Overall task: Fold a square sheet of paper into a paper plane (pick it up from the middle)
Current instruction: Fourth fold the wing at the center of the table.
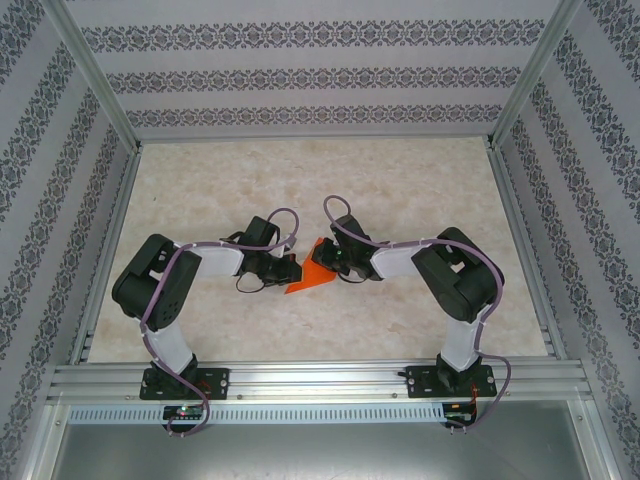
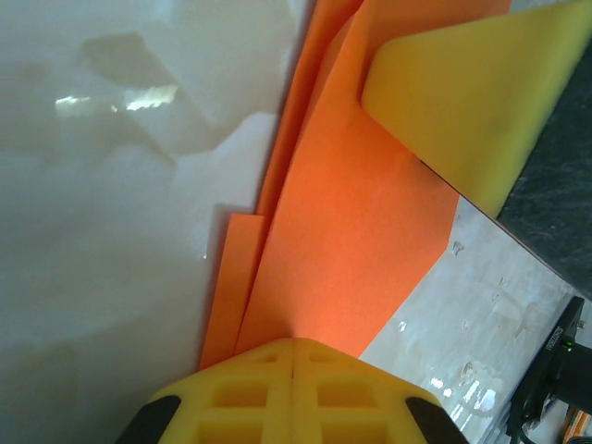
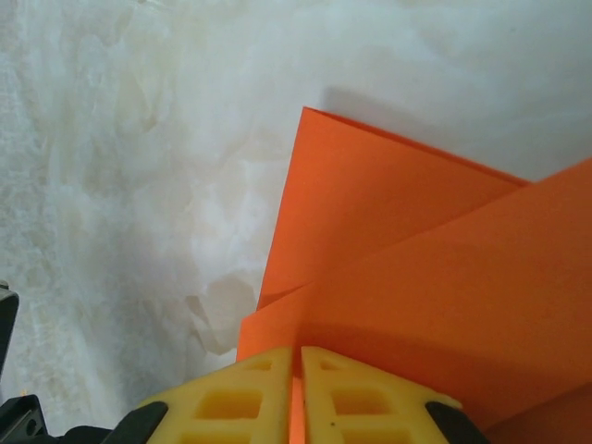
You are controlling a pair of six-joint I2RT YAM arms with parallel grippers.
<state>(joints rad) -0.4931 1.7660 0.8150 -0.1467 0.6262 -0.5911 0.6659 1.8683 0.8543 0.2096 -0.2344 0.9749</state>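
The folded orange paper point(image 1: 312, 272) lies between the two arms at the middle of the worktop point(image 1: 300, 170). The left fingers point(image 2: 240, 388) are closed on one side of it, and the right fingers point(image 3: 231, 398) pinch the other side. Bare worktop lies all around; the patterned walls point(image 1: 300, 60) and the near rail point(image 1: 320, 375) are well apart

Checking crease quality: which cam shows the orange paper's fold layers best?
Left wrist. The folded orange paper is close up, with the edges of its stacked layers fanned out and easy to tell apart. Right wrist shows one pointed corner and two overlapping flaps. Top external shows it only as a tiny orange wedge, with no layers readable.
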